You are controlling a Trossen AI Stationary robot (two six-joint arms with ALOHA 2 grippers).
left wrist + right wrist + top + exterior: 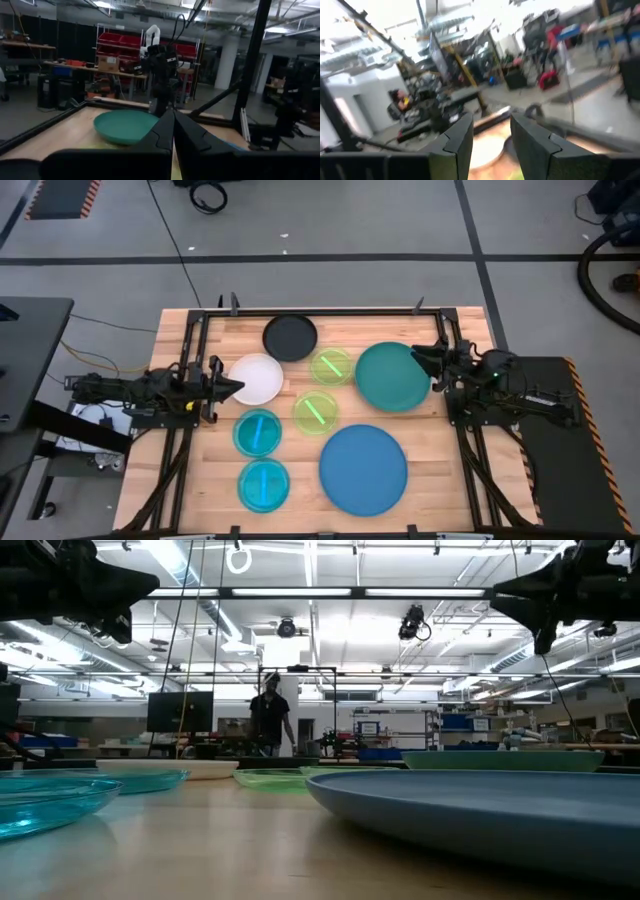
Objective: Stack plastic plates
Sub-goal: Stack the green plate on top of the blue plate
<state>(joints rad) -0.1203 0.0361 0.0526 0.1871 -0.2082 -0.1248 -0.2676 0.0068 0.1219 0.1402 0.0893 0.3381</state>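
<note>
The table (pixel 440 480) is light wood with lines in it. The big blue plate (pixel 363 469) near the table edge looks smooth. Cyan plates (pixel 263 484) look see-through and shiny.

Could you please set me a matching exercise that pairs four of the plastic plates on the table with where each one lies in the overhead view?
Plates:
1. medium black round plate
2. medium white round plate
3. large teal round plate
4. large blue round plate

Places:
A. beside the right gripper
B. near table edge, right half
C. far edge, centre
D. by the left gripper

Pairs: 1-C, 2-D, 3-A, 4-B
</note>
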